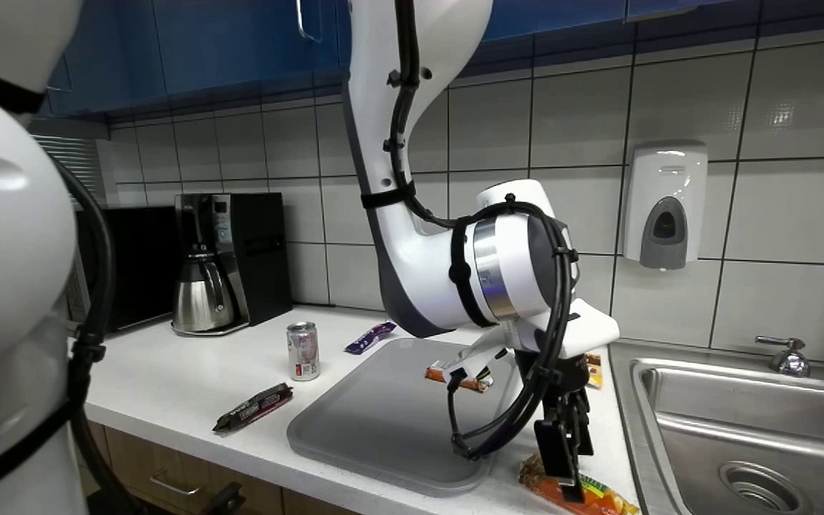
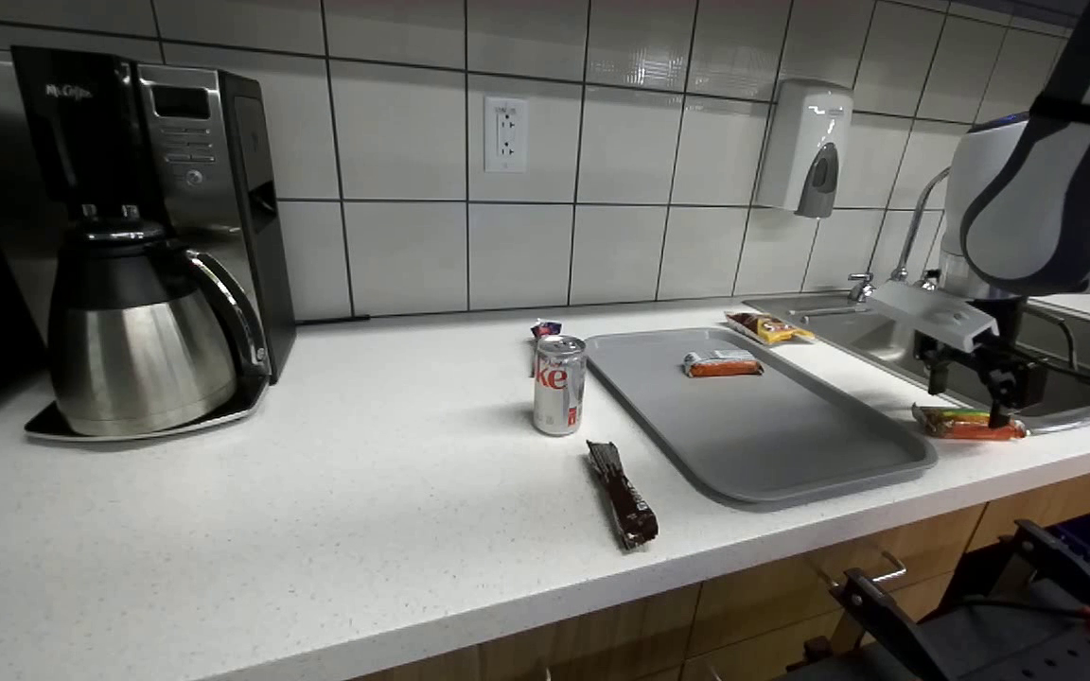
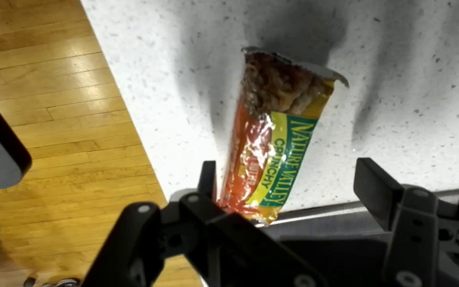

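Note:
My gripper (image 3: 291, 179) is open over a Nature Valley bar (image 3: 273, 159) in an orange, yellow and green wrapper. The bar lies flat on the white counter, one end near the sink's metal edge. In the wrist view, one finger (image 3: 208, 177) is close along the bar's orange side; whether it touches cannot be told. A wide gap separates the opposite finger (image 3: 377, 191) from the wrapper. An exterior view has the gripper (image 1: 571, 458) pointing down in front of the bar (image 1: 609, 497), partly hiding it. The lower end of the wrapper is covered by the linkage in the wrist view.
A grey tray (image 2: 772, 426) carries an orange-wrapped bar (image 2: 725, 367). Around it lie a yellow packet (image 2: 767, 328), a purple-wrapped bar (image 1: 370, 337), a dark bar (image 2: 623, 497) and a standing silver can (image 2: 560, 388). The sink (image 1: 755, 429) borders the counter; a coffee maker (image 2: 204, 189) stands farther off.

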You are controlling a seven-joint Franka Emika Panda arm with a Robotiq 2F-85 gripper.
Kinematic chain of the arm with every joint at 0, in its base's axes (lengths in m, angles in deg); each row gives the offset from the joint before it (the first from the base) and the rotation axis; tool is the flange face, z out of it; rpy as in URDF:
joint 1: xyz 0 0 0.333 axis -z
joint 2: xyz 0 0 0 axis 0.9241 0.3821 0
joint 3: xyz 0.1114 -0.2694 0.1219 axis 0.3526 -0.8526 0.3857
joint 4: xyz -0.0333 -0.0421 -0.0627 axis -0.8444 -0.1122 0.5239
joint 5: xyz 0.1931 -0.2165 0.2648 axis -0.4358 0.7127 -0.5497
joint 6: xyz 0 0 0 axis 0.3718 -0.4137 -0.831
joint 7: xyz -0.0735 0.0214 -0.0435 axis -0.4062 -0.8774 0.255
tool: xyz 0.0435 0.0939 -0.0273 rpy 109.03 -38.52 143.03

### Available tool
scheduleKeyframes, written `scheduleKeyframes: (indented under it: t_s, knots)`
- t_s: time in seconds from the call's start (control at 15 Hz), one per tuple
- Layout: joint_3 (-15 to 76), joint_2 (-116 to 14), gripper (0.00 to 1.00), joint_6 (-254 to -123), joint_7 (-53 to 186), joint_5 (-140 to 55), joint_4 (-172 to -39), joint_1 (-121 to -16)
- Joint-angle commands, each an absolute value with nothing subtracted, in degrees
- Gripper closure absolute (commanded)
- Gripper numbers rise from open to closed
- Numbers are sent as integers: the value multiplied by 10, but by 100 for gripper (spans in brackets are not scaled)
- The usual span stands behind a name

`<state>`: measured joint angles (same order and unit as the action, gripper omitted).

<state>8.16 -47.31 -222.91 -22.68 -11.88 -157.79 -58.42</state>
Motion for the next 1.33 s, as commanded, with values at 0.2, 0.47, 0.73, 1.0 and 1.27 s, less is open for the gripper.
scheduleKeyframes:
  t_s: [0.2, 0.47, 0.73, 1.0, 1.27]
  knots:
    - [36, -483, 0, -2233, -150, -193, -1581, -645]
    - [14, -496, 0, -2229, -143, -206, -1589, -686]
    - [1, -505, 0, -2226, -146, -209, -1589, -724]
    - [-1, -514, 0, -2222, -156, -210, -1584, -759]
    - [2, -517, 0, -2220, -168, -208, -1578, -785]
